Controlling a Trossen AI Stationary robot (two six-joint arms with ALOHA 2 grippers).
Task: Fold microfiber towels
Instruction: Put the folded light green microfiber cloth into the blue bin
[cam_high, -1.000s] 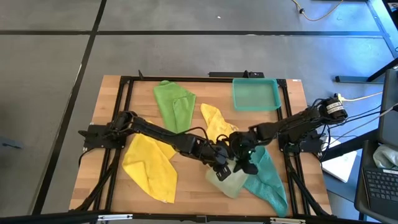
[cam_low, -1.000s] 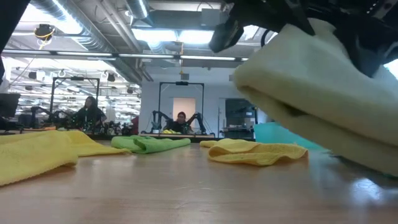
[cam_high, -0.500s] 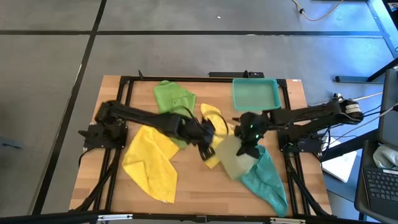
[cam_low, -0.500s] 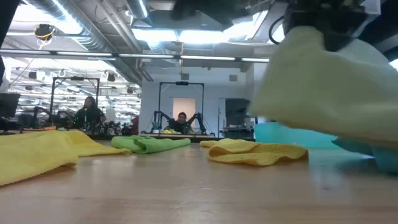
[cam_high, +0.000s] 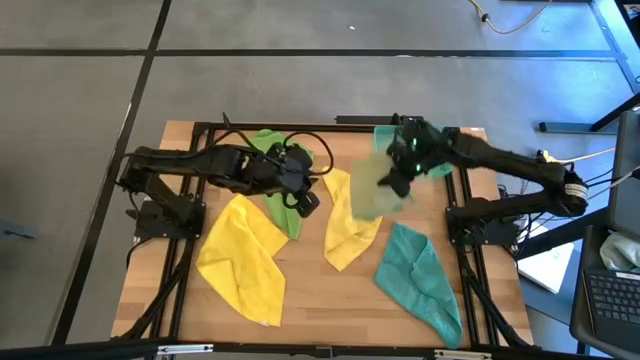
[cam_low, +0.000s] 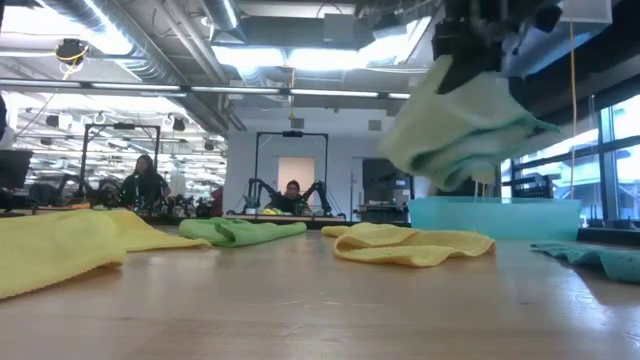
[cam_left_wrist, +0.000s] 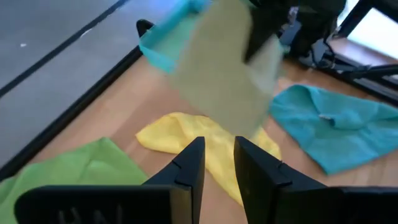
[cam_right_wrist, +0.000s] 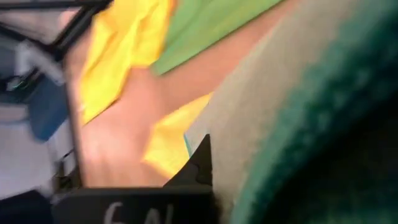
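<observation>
Since a second ago, the right gripper (cam_high: 398, 178) has carried the folded pale olive towel (cam_high: 375, 188) away from the near table edge and up toward the teal tray (cam_high: 440, 165), which sits just beyond it. Its fingers are clamped on the towel's upper edge, so the cloth hangs free below, probably to keep the fold intact for delivery. Meanwhile the left gripper (cam_high: 303, 197) has pulled back over the bright green towel (cam_high: 270, 150), jaws a narrow gap apart and empty. Between the grippers lies a crumpled yellow towel (cam_high: 350, 225).
</observation>
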